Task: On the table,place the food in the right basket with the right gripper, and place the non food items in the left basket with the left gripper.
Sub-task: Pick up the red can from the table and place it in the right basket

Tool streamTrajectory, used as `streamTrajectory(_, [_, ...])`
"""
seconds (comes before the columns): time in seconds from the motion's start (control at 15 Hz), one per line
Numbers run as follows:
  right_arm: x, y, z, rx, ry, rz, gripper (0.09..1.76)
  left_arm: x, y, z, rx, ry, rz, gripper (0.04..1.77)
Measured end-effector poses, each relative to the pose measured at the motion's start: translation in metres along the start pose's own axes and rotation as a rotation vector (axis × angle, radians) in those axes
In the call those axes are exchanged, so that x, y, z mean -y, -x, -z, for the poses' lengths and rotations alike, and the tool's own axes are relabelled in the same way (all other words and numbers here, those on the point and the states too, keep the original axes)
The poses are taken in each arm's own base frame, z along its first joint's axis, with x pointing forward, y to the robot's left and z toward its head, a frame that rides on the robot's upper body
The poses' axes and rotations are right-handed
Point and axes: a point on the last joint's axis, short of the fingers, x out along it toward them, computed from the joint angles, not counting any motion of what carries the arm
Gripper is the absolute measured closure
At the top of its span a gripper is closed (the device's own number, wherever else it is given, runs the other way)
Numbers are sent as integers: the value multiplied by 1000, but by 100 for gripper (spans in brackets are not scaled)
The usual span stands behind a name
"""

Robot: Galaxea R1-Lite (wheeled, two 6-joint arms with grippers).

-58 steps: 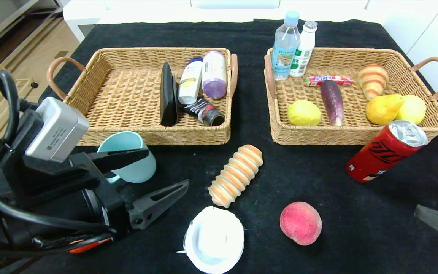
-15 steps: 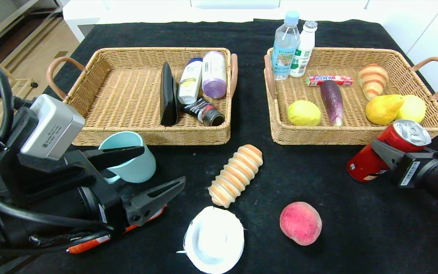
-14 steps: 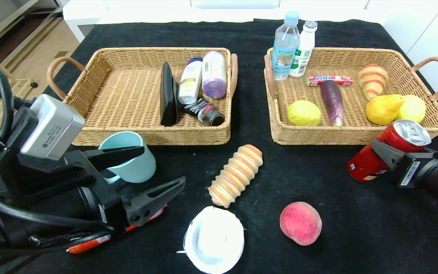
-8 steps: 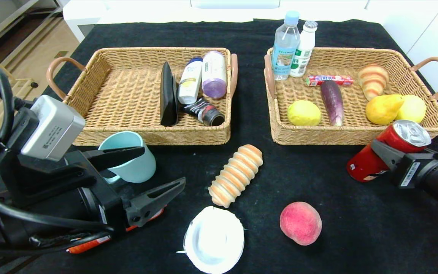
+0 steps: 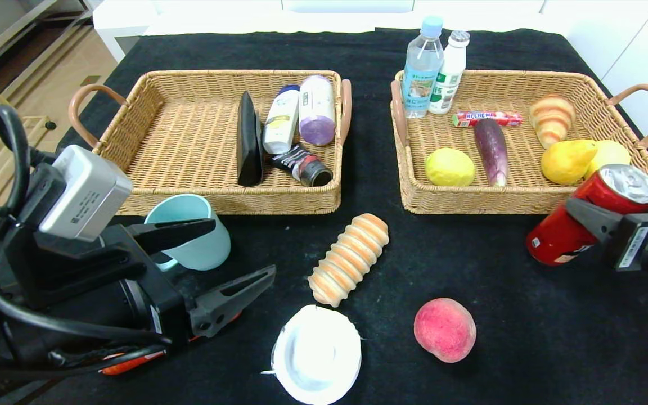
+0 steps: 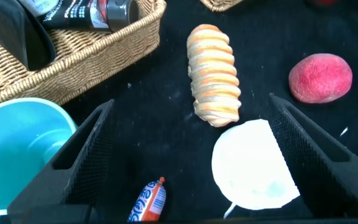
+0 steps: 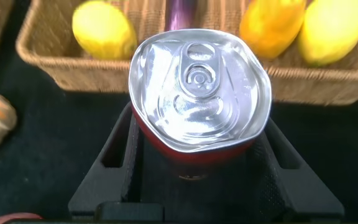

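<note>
My right gripper is shut on the red soda can, which is upright with its silver top before the front rim of the right basket. On the table lie the ridged bread roll, the peach and the white lid. The teal mug stands before the left basket. My left gripper hovers open beside the mug, nothing between its fingers. The orange sausage lies under it.
The left basket holds a black flat item, two bottles and a dark tube. The right basket holds a lemon, an eggplant, a croissant, a pear, a candy pack and two bottles at its back corner.
Seconds ago the can stood alone before the basket; my right gripper has closed on it, and in the last half second carried it right and a little up. The left arm barely shifted.
</note>
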Motion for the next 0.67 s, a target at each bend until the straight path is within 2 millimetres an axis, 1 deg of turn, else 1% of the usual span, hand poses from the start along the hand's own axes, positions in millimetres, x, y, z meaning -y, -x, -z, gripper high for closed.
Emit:
streamTrajectory(0.13, [0,5,-21,20,-5,-4,85,0,0,0,-1,0,0,9])
streamTrajectory(0.27, [0,9,-46,60,-17,-10,85,0,0,0,-1,-1,0,9])
streamTrajectory(0.4, [-1,8,-72,122,-34,-9,85,0,0,1,-2,-5,1,9])
streamTrajectory(0.53, [-3,0,-88,157,-38,-2,85,1,0,1,-3,-13,1,9])
streamTrajectory(0.67, [-3,-14,-99,175,-39,16,85,1,0,1,-5,-13,0,9])
